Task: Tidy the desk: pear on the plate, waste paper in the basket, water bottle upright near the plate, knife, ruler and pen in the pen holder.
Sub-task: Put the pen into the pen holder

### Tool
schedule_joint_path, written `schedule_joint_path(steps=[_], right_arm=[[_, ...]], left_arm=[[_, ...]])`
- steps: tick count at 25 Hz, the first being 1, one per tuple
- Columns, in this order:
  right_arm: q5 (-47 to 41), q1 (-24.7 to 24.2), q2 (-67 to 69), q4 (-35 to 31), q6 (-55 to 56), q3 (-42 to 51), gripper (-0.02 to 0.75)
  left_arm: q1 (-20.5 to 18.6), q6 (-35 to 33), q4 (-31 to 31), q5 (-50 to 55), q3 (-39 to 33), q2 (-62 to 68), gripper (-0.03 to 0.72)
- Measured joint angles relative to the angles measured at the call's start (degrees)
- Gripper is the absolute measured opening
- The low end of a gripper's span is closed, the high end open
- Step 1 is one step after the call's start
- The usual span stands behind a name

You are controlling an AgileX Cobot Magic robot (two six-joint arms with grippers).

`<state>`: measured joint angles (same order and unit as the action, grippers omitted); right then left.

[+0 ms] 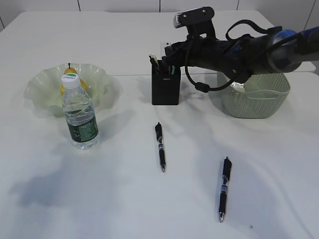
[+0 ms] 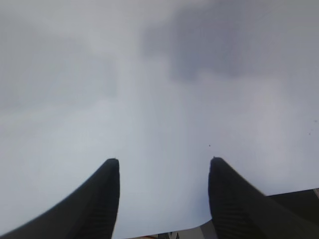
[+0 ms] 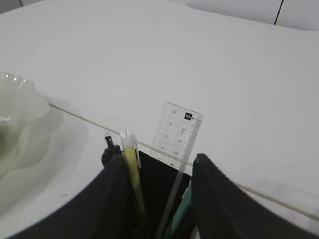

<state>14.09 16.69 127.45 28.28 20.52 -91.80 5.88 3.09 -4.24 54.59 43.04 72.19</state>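
Observation:
My right gripper (image 3: pixel 159 158) hangs open over the black pen holder (image 1: pixel 165 85), one finger on each side of the ruler. In the holder stand the clear ruler (image 3: pixel 177 134), the yellow and white knife (image 3: pixel 131 162) and a black pen top (image 3: pixel 108 143). Two black pens (image 1: pixel 160 146) (image 1: pixel 225 188) lie on the white desk (image 1: pixel 124 189). The water bottle (image 1: pixel 79 113) stands upright in front of the pale green plate (image 1: pixel 102 79), and the yellow pear (image 1: pixel 71 71) shows behind its cap. My left gripper (image 2: pixel 164 159) is open over bare desk. I can make out the waste paper in the sage green basket.
The sage green basket (image 1: pixel 259 99) stands right of the pen holder, and my right arm (image 1: pixel 239 50) crosses above its far rim. The plate's edge (image 3: pixel 15 124) shows at the left of the right wrist view.

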Motion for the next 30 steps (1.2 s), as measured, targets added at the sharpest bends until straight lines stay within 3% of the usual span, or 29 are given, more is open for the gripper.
schedule_joint_path(steps=[30], right_arm=[[-24.9, 0.0, -10.9, 0.5, 4.8, 0.0, 0.326]], left_arm=[[0.0, 0.0, 0.0, 0.0, 0.0, 0.0, 0.394]])
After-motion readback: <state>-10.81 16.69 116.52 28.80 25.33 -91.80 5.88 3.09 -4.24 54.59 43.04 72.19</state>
